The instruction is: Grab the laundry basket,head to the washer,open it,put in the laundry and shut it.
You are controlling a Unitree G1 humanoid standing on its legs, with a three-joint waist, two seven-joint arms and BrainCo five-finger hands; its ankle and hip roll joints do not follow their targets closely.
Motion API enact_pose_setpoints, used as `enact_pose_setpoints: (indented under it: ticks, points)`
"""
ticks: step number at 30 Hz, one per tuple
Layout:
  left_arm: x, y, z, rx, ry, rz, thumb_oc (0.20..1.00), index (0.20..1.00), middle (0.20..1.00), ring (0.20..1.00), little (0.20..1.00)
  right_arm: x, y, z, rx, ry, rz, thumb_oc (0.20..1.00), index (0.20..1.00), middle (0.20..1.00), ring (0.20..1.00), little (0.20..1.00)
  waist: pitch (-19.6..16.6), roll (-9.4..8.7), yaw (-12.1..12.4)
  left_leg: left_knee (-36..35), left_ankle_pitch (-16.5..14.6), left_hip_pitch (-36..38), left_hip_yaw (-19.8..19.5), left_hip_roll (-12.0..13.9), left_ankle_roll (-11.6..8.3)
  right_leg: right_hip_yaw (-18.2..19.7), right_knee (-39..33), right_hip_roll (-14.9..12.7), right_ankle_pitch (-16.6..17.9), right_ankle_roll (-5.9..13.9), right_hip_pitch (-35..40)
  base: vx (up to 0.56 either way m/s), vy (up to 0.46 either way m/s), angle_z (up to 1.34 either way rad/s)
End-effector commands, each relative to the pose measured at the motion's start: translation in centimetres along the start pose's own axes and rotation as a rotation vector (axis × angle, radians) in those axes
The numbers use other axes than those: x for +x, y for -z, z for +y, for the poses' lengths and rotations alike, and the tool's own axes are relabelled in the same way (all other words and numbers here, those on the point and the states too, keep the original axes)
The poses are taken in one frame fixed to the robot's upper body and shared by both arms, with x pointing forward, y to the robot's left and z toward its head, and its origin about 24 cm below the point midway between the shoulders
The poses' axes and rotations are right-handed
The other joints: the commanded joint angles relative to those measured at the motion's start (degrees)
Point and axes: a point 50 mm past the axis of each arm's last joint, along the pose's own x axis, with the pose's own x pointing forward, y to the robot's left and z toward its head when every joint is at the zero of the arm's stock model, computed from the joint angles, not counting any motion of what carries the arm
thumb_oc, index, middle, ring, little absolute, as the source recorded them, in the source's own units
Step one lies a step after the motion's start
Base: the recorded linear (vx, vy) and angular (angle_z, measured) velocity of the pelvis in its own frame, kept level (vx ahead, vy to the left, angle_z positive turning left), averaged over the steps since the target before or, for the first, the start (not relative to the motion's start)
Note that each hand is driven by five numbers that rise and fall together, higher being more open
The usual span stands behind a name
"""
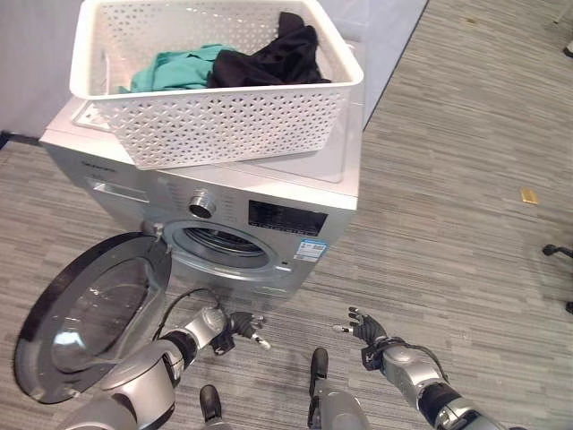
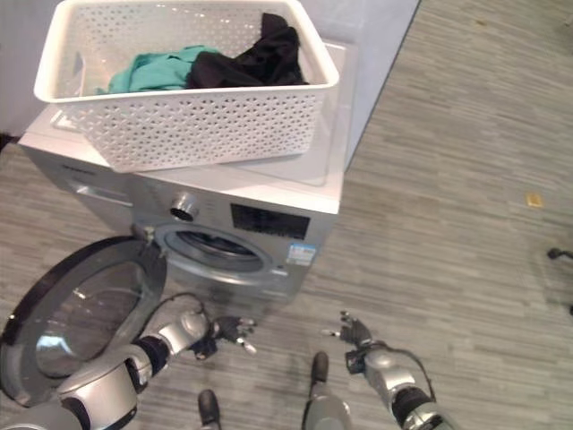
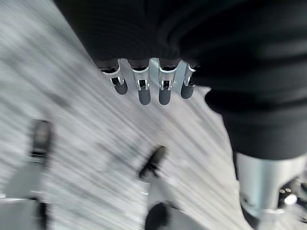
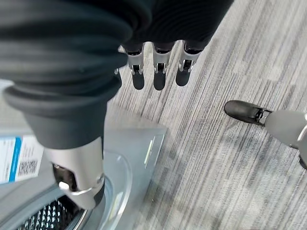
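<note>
Silver-grey and front-loading, the washer [image 1: 269,215] has its round door [image 1: 89,313] swung wide open to its left, dark-rimmed with a glass middle, leaving the drum opening [image 1: 219,244] bare. On top of the washer sits the white perforated laundry basket [image 1: 215,121], reaching past the washer's front edge. Inside the basket lie a teal garment [image 1: 175,70] and, to its right, a black garment [image 1: 277,55]. Below the washer's front, the left hand [image 1: 243,326] hangs over the striped grey floor [image 1: 466,179] with fingers relaxed, holding nothing. Right of it, the right hand [image 1: 365,326] is likewise loose and empty.
</note>
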Motion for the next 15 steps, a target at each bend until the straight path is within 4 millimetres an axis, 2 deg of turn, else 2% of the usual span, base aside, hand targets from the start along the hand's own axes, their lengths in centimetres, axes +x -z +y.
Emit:
enact_pose_setpoints:
  ticks: [1,2,4,5,7,9,12,14,15]
  points:
    - [-1.3,-1.0,3.7,0.013,-0.153,-0.025,1.0,1.0,1.0,1.0,1.0,0.4,-3.8,-0.4,0.072,0.02,-0.139,1.0,1.0,1.0,1.0,1.0,5.39,-1.32,1.34,0.2,-3.45,-0.15,-0.68,-1.97,3.0,0.27,1.43,-5.29,-1.73,5.23,2.27,0.02,-0.038,0.15]
    - [-2.1,1.3,4.8,-0.044,-0.261,0.02,1.0,1.0,1.0,1.0,1.0,0.0,-3.6,-0.9,0.095,0.028,-0.159,1.0,1.0,1.0,1.0,1.0,5.3,-1.23,2.24,0.2,-3.32,-0.49,-1.07,-1.95,3.02,-0.37,0.97,-5.28,-1.88,5.0,2.59,0.02,-0.035,0.16]
    - [-3.1,3.8,6.0,-0.075,-0.404,0.101,1.0,1.0,1.0,1.0,1.0,-0.4,-2.9,-1.2,0.128,0.033,-0.164,1.0,1.0,1.0,1.0,1.0,5.3,-1.17,3.25,0.2,-3.04,-0.83,-1.66,-1.9,3.04,-1.14,0.66,-5.25,-2.28,4.79,2.99,0.02,-0.048,0.18]
    - [-3.5,4.4,6.4,-0.089,-0.462,0.129,1.0,1.0,1.0,1.0,1.0,-0.6,-2.8,-1.2,0.138,0.034,-0.174,1.0,1.0,1.0,1.0,1.0,5.31,-1.27,3.63,0.2,-2.93,-1.04,-1.91,-1.89,3.04,-1.44,0.57,-5.19,-2.46,4.67,3.15,0.01,-0.051,0.18]
    - [-4.9,4.6,8.6,-0.127,-0.642,0.149,1.0,1.0,1.0,1.0,1.0,-0.8,-2.9,-1.3,0.179,0.051,-0.202,1.0,1.0,1.0,1.0,1.0,5.69,-1.63,4.49,0.2,-2.49,-1.82,-2.65,-1.86,3.03,-2.26,0.42,-5.07,-2.7,4.43,3.29,-0.02,-0.063,0.14]
    - [-5.9,4.6,9.9,-0.17,-0.788,0.157,1.0,1.0,1.0,1.0,1.0,-1.1,-2.7,-1.1,0.198,0.073,-0.22,1.0,1.0,1.0,1.0,1.0,6.34,-2.07,5.14,0.2,-2.12,-2.68,-3.26,-1.78,2.92,-2.74,0.27,-4.93,-2.87,4.27,3.14,-0.05,-0.059,0.2]
    - [-7.3,7.4,10.2,-0.255,-0.927,0.295,1.0,1.0,1.0,1.0,1.0,-1.5,-2.7,-0.7,0.205,0.09,-0.248,1.0,1.0,1.0,1.0,1.0,6.73,-2.93,5.58,0.2,-1.89,-3.45,-3.29,-1.31,2.6,-2.71,-0.02,-4.54,-3.15,4.12,2.79,-0.03,-0.041,0.22]
    - [-8.3,9.1,10.3,-0.349,-0.979,0.328,1.0,1.0,1.0,1.0,1.0,-1.8,-2.8,-0.9,0.199,0.098,-0.259,1.0,1.0,1.0,1.0,1.0,6.68,-3.14,5.76,0.2,-1.86,-3.67,-3.22,-1.05,2.45,-2.73,-0.03,-4.36,-3.36,4.08,2.53,0.03,-0.013,-0.01]
    - [-8.9,10.0,10.4,-0.392,-1.008,0.34,1.0,1.0,1.0,1.0,1.0,-1.8,-2.9,-1.0,0.198,0.1,-0.263,1.0,1.0,1.0,1.0,1.0,6.54,-2.94,6.09,0.2,-3.06,-3.1,-3.53,-0.46,1.99,-2.22,0.0,-3.82,-4.34,4.58,2.99,0.06,-0.023,-0.04]
